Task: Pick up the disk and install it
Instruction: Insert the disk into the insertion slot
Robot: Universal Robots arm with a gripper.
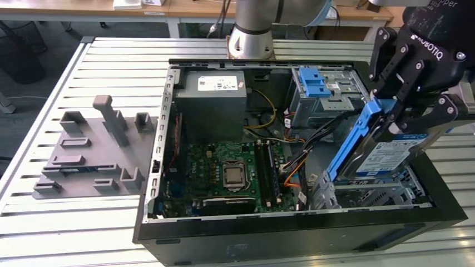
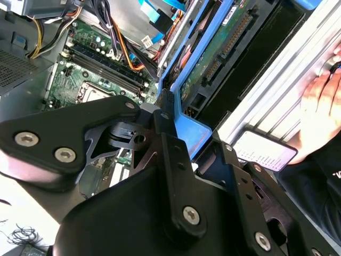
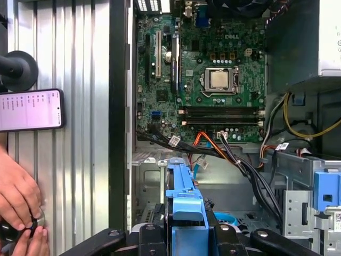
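The gripper [image 1: 406, 118] has its fingers closed on the upper end of the disk [image 1: 382, 158]. The disk hangs tilted on edge just above the open case [image 1: 297, 239], over the case's metal cage, away from its motherboard [image 1: 230, 169].

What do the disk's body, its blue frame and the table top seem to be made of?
Disk: body looks like bare silver metal, with a paper-like label. Its frame: probably plastic, uniform glossy blue. Table: likely aluminium, pale grey ribbed slats with a dull sheen.
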